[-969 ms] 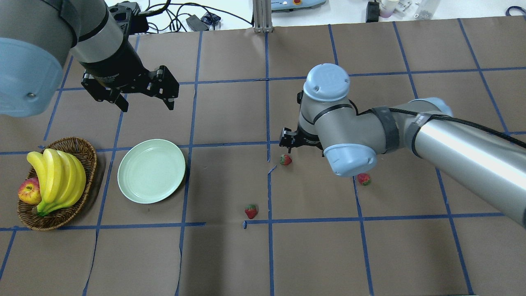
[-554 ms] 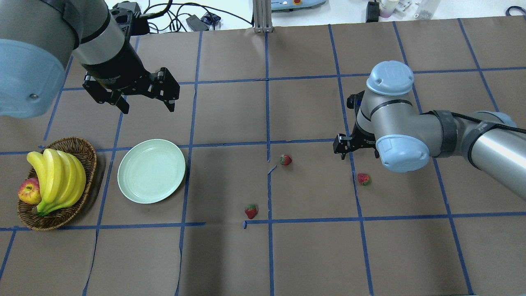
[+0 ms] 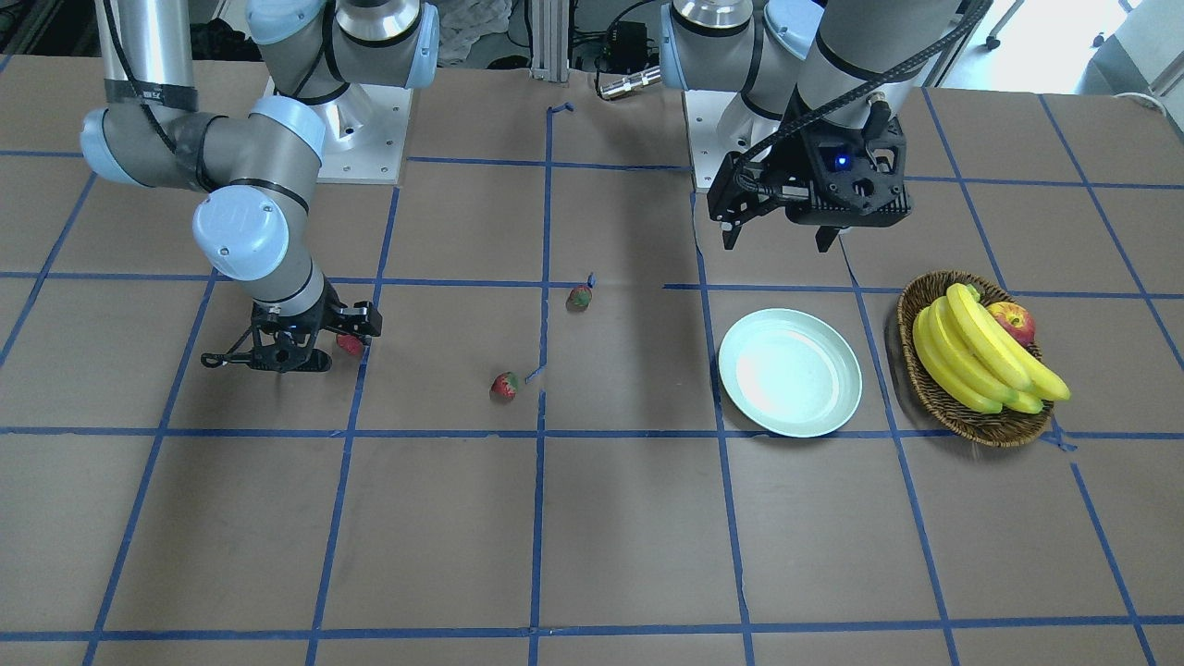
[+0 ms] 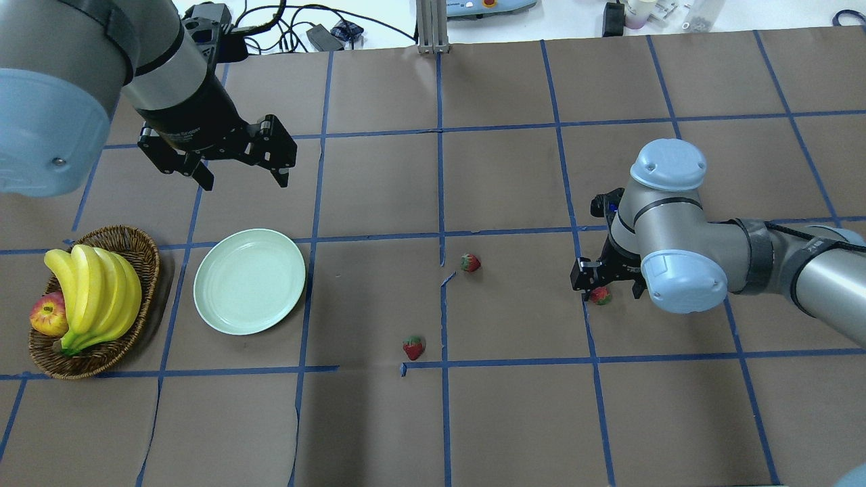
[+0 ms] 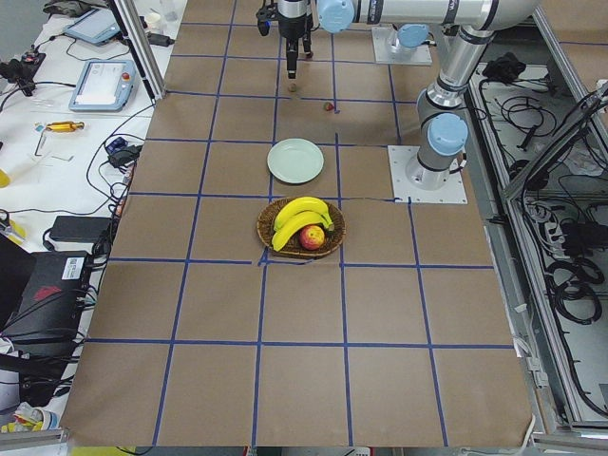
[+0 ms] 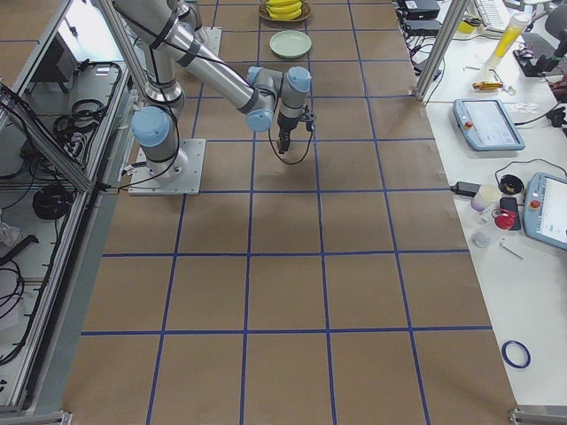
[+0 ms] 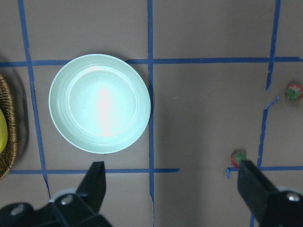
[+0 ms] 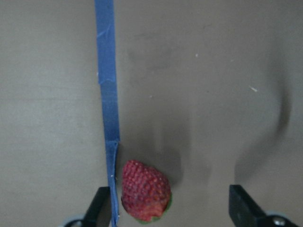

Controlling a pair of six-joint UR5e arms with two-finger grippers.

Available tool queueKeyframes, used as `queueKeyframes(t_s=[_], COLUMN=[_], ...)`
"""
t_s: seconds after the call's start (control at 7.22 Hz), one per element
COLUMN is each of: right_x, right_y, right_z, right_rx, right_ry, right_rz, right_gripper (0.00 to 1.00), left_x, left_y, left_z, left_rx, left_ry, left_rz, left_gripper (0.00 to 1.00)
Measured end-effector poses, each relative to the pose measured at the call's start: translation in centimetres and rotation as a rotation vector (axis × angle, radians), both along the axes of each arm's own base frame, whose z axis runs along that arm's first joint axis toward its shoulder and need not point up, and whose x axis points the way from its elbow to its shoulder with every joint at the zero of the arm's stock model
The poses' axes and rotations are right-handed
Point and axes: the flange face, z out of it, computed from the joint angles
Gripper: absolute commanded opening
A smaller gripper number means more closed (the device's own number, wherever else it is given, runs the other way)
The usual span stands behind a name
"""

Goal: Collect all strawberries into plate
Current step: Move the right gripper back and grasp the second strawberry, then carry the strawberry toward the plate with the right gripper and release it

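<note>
Your right jaws stand apart and low over the brown paper-covered tabletop (image 4: 514, 419), straddling a small red strawberry with a green leafy cap (image 8: 146, 191). They are not yet touching it. The wide gap looks chosen so the berry can be taken from both sides in a single squeeze. In the right wrist view the berry lies off-centre, close to one finger and just beside a strip of blue tape (image 8: 108, 94), so the closing fingers will probably nudge it sideways before it seats, and it may roll.

The other two red strawberries lie loose nearer the table's middle, one (image 4: 470, 262) farther from the robot and one (image 4: 413, 348) nearer, well apart from each other. None has reached the round, pale mint-green glossy plate (image 4: 249, 281), which has nothing in it. That puts you at the first pick.

Your left jaws are also wide apart and hold nothing. They hang above the tabletop just beyond the plate, and the left wrist camera looks straight down on it. That seems a sensible waiting spot, clear of the drop zone.

Beside the plate sits a brown woven wicker basket (image 4: 145, 257) with yellow bananas (image 4: 95, 291) and a red-yellow apple (image 4: 47, 316); aim the drop well inside the plate's rim.
</note>
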Motion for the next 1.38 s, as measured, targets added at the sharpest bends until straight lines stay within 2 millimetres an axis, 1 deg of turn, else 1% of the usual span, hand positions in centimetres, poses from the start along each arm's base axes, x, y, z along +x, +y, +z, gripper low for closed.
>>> queueKeyframes(t_s=[0.28, 0.42, 0.55, 0.69, 0.83, 0.97, 1.11, 1.25, 1.38], right_x=[0.3, 0.8, 1.6, 3.3, 6.2, 11.0, 16.7, 22.1, 26.6], right_y=[-0.3, -0.8, -2.0, -3.6, -4.9, -4.7, -3.3, -1.8, -1.0], right_z=[0.3, 0.7, 1.8, 3.7, 5.9, 7.5, 8.2, 8.5, 7.9], right_rx=[-0.016, -0.040, -0.090, -0.144, -0.176, -0.184, -0.177, -0.169, -0.164], right_ry=[-0.030, -0.063, -0.112, -0.182, -0.235, -0.258, -0.267, -0.270, -0.262], right_rz=[-0.013, -0.044, -0.106, -0.180, -0.254, -0.305, -0.338, -0.365, -0.377], right_gripper=[0.00, 0.00, 0.00, 0.00, 0.00, 0.00, 0.00, 0.00, 0.00], left_x=[0.0, 0.0, 0.0, 0.0, 0.0, 0.0, 0.0, 0.0, 0.0], left_y=[0.0, 0.0, 0.0, 0.1, 0.1, 0.1, 0.1, 0.1, 0.1], left_z=[-0.1, 0.0, 0.0, 0.0, 0.0, 0.1, 0.1, 0.1, 0.1], left_rx=[0.001, 0.001, 0.000, 0.000, -0.001, -0.001, -0.002, -0.002, -0.003], left_ry=[0.000, 0.000, 0.000, 0.000, 0.000, 0.000, 0.000, 0.000, 0.000], left_rz=[0.001, 0.000, 0.000, -0.001, 0.000, 0.000, -0.002, -0.003, -0.003], left_gripper=[1.00, 1.00, 1.00, 1.00, 1.00, 1.00, 1.00, 1.00, 1.00])
